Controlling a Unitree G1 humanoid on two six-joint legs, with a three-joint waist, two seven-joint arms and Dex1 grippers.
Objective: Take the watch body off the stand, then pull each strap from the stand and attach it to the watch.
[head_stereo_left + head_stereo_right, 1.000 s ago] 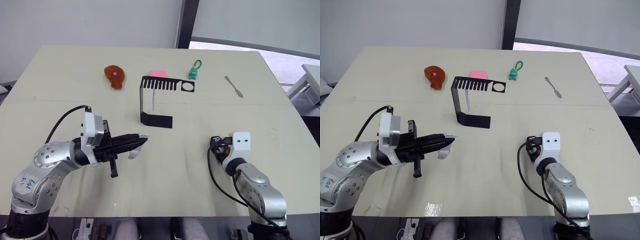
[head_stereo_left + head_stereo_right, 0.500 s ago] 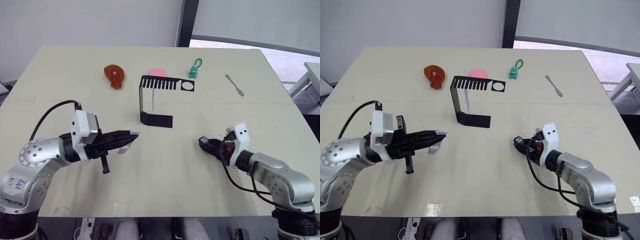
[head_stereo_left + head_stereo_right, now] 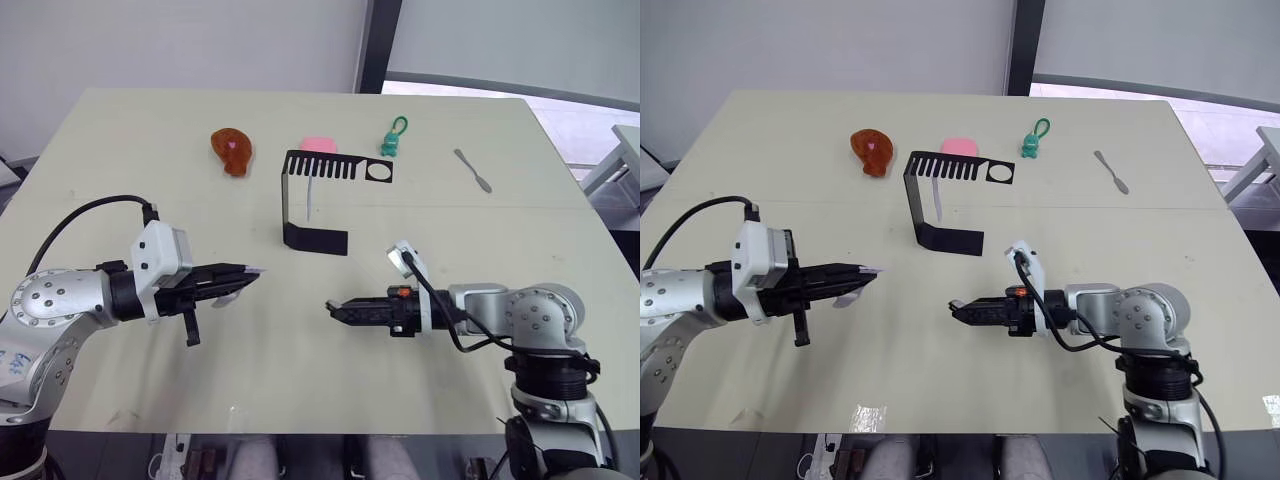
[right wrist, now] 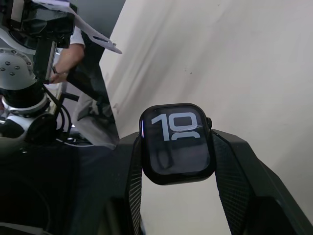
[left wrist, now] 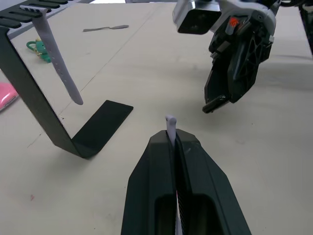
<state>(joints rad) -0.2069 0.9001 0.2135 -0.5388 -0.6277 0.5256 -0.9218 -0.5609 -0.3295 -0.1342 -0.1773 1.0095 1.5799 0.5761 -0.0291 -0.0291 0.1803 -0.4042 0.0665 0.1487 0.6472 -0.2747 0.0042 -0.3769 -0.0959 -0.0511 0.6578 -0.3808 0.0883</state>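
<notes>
The black stand [image 3: 300, 205] is at mid-table, with one lavender strap [image 3: 311, 196] still hanging from its slotted top. My left gripper [image 3: 246, 273] is front left of the stand and shut on the other strap [image 5: 170, 124], whose pale tip sticks out past the fingertips. At the table's middle front, my right gripper [image 3: 334, 309] points left toward the left gripper. It is shut on the watch body [image 4: 177, 142], whose dark screen shows pale digits. A gap of bare table separates the two grippers.
Along the far side lie an orange-brown lump [image 3: 231, 151], a pink item [image 3: 318, 146], a green keychain figure [image 3: 391, 140] and a grey metal tool [image 3: 472, 170]. A person's arm [image 4: 66, 56] shows beyond the table edge, past the left arm.
My right arm has swung from the front right toward the table's middle, stretching out leftward with the watch body. The left gripper has drawn back to the left with its strap.
</notes>
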